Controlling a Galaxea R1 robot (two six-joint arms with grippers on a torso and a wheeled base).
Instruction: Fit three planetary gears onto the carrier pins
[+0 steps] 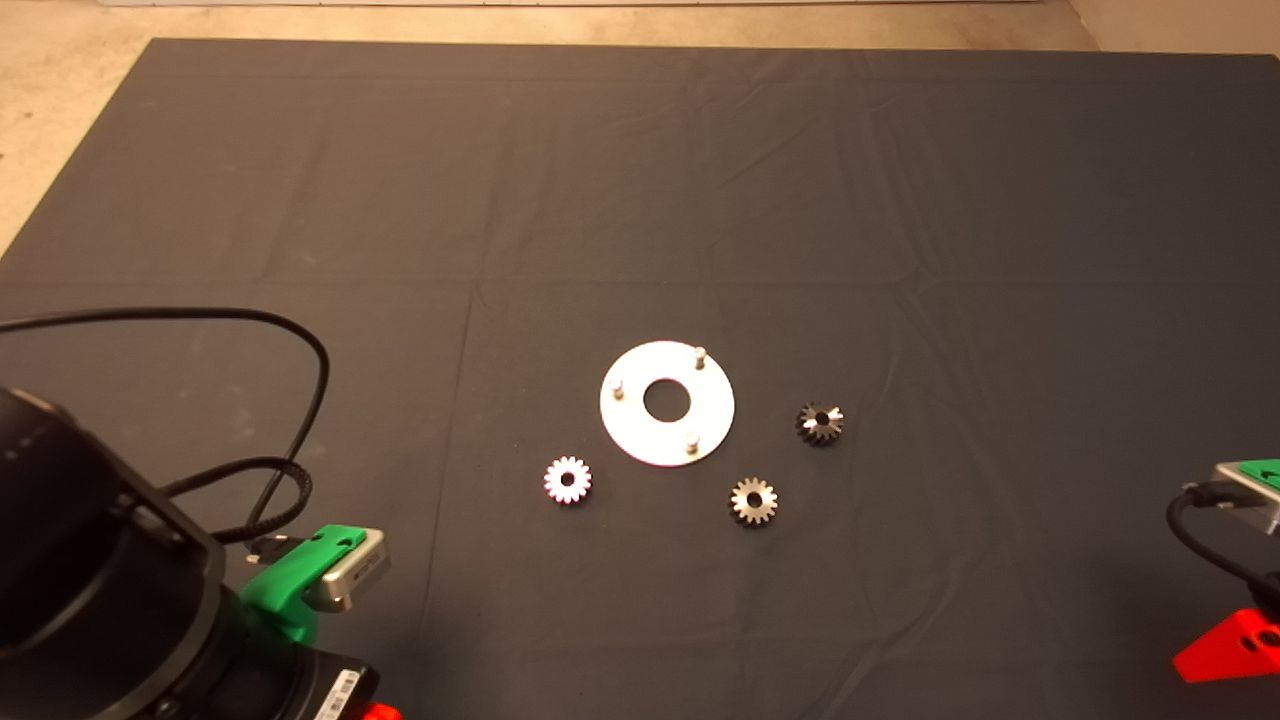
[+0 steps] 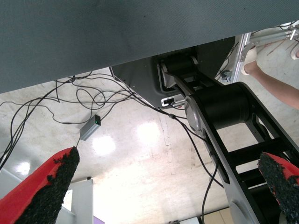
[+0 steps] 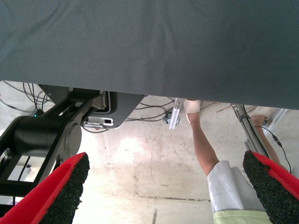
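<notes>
Carrier pins [image 1: 697,353] bare on disc [image 1: 667,402] mid-worktop; planetary gears [image 1: 568,480] loose at its 3, 5 and 8 o'clock; left gripper [image 2: 173,186] and right gripper [image 3: 173,186] parked, fingers spread: pinch rim, lower squarely.

Dark creased mat [image 1: 640,180] over the table, pale glossy floor [image 2: 140,154] with light reflections, loose black cables [image 2: 70,93]

We see a creased dark fabric mat [image 1: 640,200], pale floor beyond it, tangled black cables [image 2: 93,100] and a person's bare leg [image 3: 203,144] past the fingers.
</notes>
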